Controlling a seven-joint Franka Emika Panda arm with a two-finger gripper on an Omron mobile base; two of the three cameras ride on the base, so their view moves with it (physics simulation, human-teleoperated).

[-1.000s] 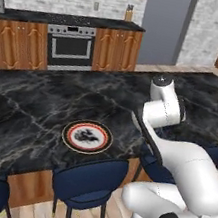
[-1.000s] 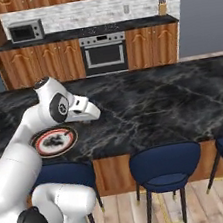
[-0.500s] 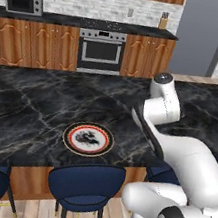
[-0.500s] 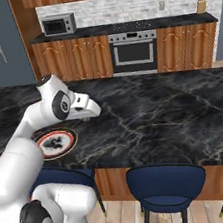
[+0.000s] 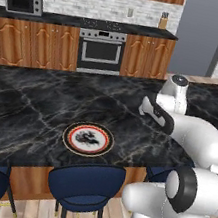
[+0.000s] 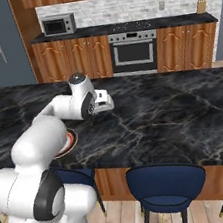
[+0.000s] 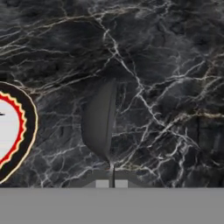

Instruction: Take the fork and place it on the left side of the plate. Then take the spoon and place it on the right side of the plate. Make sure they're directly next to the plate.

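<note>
The plate (image 5: 88, 139), round with a dark red rim and a pale centre, lies on the black marble counter (image 5: 34, 113) near its front edge. My arm partly covers the plate (image 6: 71, 140) in the right base view. Its rim (image 7: 27, 127) also shows at the left edge of the hand view. My gripper (image 7: 112, 173) is shut on the handle of the dark spoon. It hangs above bare counter just right of the plate. The hand (image 5: 153, 111) points down at the counter. The fork is out of view.
Blue stools (image 5: 85, 185) stand under the counter's front edge. Across the aisle are wooden cabinets with an oven (image 5: 100, 51), a microwave (image 5: 23, 2), a knife block (image 5: 163, 20) and a grey fridge (image 5: 202, 36).
The whole picture has shifted, so the base has moved: the back wall's oven and microwave slid right in both views. The gripper has stayed shut over the counter beside the plate.
</note>
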